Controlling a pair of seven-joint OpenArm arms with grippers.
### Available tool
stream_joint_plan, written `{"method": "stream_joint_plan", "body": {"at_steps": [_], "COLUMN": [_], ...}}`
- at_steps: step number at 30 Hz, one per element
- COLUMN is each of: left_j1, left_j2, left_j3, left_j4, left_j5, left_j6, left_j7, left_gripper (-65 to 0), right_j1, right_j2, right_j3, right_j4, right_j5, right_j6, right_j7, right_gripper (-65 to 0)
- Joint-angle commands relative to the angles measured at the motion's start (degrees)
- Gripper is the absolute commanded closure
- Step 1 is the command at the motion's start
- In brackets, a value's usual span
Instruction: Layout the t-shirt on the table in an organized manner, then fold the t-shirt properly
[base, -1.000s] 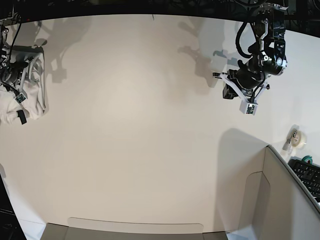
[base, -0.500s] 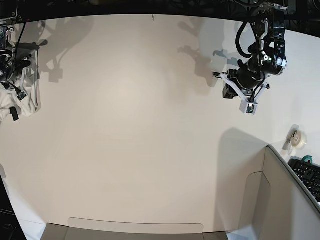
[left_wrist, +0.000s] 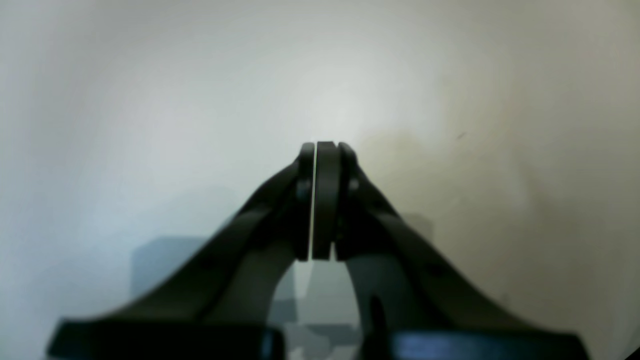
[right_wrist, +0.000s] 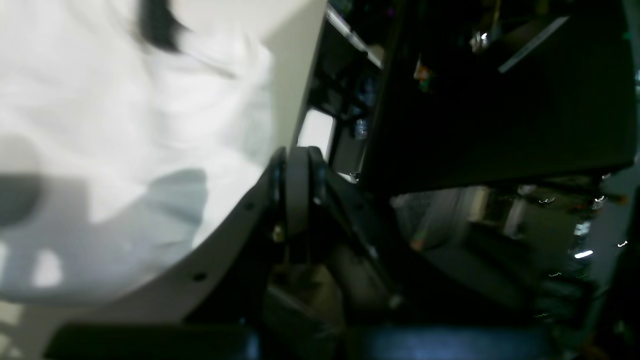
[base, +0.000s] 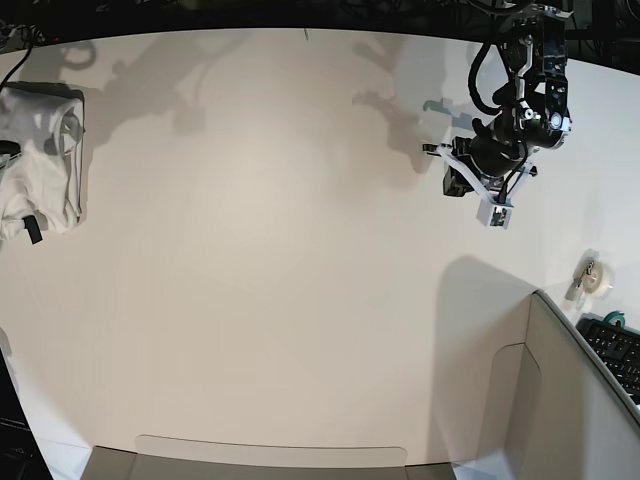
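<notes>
The white t-shirt (base: 40, 160) lies folded at the far left edge of the table (base: 300, 250), a dark label showing at its near end. In the right wrist view the t-shirt (right_wrist: 125, 100) is a blurred white mass below and left of my right gripper (right_wrist: 296, 152), whose jaws are shut with nothing between them, out past the table's edge (right_wrist: 295, 60). That arm is outside the base view. My left gripper (base: 496, 213) hangs shut over the far right of the table. In its wrist view the left gripper (left_wrist: 320, 147) is empty above bare table (left_wrist: 150, 100).
A grey box-like panel (base: 560, 400) fills the near right corner. A tape roll (base: 597, 275) and a black keyboard (base: 615, 350) sit beyond it at the right edge. A low grey strip (base: 270, 455) runs along the near edge. Dark clutter lies beyond the table's left side.
My right arm has pulled away from the t-shirt and left the base view. The shirt stays folded at the left edge. The left arm has barely shifted.
</notes>
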Motion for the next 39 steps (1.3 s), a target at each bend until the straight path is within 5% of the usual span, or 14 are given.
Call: {"method": "stream_joint_plan", "body": {"at_steps": [1,4,8,20,31,39], "left_j1": [-0.4,1.5,4.6,17.1,24.7,31.9], "left_j2": [-0.5,-0.6,-4.0,-9.3,-9.4,-9.5], "left_j3": [-0.4,-0.6,-0.2,2.7,2.3,2.1], "left_j4": [2.8,6.7,7.9,8.6,9.0,9.1], "left_j5": [-0.6,-0.6,-0.6,-0.7,-0.7,-0.7], "left_j6": [-0.4,-0.5,-0.6,-0.6,-0.6,-0.6], "left_j7": [-1.3,0.9,1.5,-6.7,-7.5,-7.6], "left_gripper": [0.0,0.0,0.0,0.0,0.0,0.0], "right_j1": [0.1,-1.5,-5.4,-13.0,-22.3,-31.7], "right_j2": [-1.2,-6.5,-9.3,-9.5,-9.2,-9.5], "right_j3": [0.4,0.1,-5.6,-19.9,-20.0,-19.6], "right_j4": [1.8,2.0,2.1,2.3,2.3,2.4], "right_j5": [-0.4,-0.4,-0.4,3.0,18.0,20.8], "right_j6": [0.8,0.8,0.8,0.8,0.8,0.8], "right_j7": [-0.9,-1.5,1.2,10.0,10.2,10.3], "right_gripper": [0.0,0.0,0.0,0.0,0.0,0.0]}}
